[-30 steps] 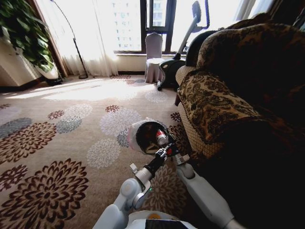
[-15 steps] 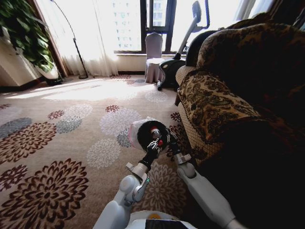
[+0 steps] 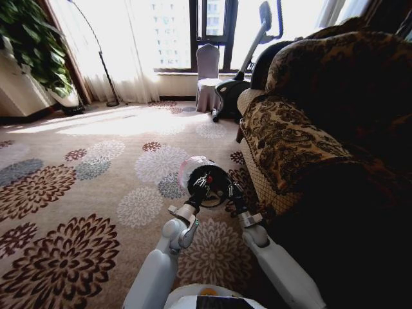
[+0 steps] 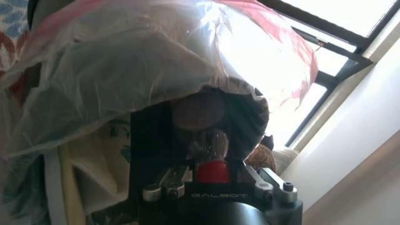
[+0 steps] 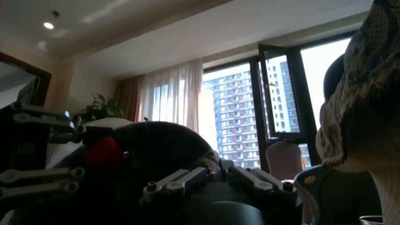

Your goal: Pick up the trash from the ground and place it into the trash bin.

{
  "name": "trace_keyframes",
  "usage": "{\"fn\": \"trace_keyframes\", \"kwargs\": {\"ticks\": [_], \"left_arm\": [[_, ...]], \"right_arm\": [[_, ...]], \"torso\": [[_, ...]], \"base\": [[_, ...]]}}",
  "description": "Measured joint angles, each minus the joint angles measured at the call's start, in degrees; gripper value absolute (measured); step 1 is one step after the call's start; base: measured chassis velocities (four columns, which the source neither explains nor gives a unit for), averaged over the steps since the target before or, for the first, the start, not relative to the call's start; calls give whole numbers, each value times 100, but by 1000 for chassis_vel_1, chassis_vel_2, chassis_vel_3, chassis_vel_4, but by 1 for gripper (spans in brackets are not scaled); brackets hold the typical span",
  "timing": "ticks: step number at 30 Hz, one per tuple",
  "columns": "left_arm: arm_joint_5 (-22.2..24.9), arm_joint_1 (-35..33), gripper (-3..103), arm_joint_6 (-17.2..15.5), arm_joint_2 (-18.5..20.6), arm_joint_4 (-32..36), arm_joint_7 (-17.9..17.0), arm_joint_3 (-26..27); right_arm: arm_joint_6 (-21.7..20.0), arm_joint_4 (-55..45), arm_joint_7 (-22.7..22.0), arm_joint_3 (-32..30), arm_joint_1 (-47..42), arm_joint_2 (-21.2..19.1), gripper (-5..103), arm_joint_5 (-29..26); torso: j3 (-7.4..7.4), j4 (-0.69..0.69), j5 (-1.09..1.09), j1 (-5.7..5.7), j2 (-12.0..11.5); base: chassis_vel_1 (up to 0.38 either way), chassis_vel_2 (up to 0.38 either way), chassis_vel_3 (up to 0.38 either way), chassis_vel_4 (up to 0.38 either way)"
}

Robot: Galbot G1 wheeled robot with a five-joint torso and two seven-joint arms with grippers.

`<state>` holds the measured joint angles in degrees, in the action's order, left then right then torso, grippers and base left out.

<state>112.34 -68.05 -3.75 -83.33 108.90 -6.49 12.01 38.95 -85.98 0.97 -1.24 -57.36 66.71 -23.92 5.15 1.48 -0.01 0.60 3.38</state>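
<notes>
The left gripper [image 3: 201, 183] is clamping a small clear bottle [image 4: 212, 154], red cap toward its palm, neck-to-base axis pointing into the tipped trash bin [image 3: 207, 185]; the right gripper [image 3: 230, 191] is gripping the bin's rim.

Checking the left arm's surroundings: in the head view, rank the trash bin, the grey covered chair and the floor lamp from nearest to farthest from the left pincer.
1. Trash bin, right at the left pincer.
2. Grey covered chair, ahead by the window.
3. Floor lamp, far to the left by the curtains; not much beyond the chair.
</notes>
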Motion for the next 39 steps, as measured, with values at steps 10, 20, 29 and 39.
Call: {"fn": "trace_keyframes", "kwargs": {"ticks": [10, 20, 29, 39], "left_arm": [[-853, -454, 52, -335, 451, 532, 53, -186], [-988, -884, 95, -597, 624, 1048, 64, -285], [-1218, -1210, 100, -949, 951, 1702, 165, -502], [-2870, -1706, 100, -1108, 1107, 1993, 556, -769]], "right_arm": [[-35, -1, 19, -16, 34, -61, 0, -3], [-52, -76, 14, -152, -48, -112, 0, -11], [-128, -180, 11, -352, -244, -210, 0, -57], [-186, -285, 9, -532, -408, -241, 0, -92]], "torso": [[0, 2, 2, 0, 0], [-1, 1, 1, -1, 0], [-1, 0, 1, -1, 0], [-1, 1, 1, -1, 0]], "base": [[0, 0, 0, 0], [0, 0, 0, 0], [0, 0, 0, 0], [0, 0, 0, 0]]}}
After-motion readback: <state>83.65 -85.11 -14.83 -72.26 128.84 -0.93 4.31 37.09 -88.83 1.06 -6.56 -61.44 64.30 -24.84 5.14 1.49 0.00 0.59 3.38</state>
